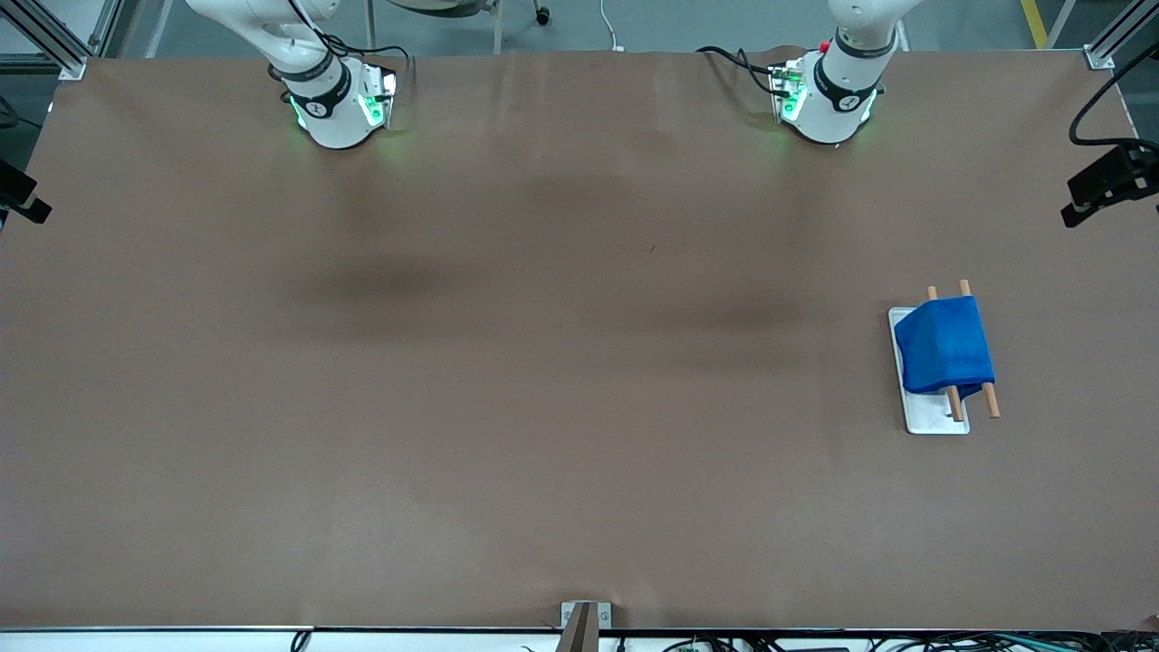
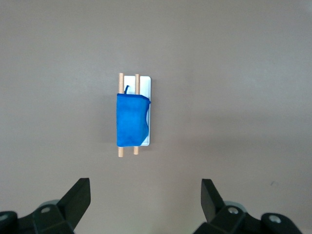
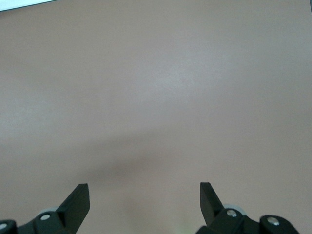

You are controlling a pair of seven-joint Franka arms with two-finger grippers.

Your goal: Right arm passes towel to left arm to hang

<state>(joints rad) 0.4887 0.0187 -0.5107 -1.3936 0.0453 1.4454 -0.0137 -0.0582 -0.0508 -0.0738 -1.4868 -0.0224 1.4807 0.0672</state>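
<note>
The blue towel hangs draped over two wooden rods of a small rack with a white base, at the left arm's end of the table. In the left wrist view the towel and the rack's white base lie well below, apart from the fingers. My left gripper is open high above the table with nothing between its fingers. My right gripper is open too, over bare brown table. The two arms' bases and parts of their grippers show in the front view.
A brown sheet covers the table. A black gripper sticks in at the left arm's end, another at the right arm's end. A small bracket sits at the edge nearest the front camera.
</note>
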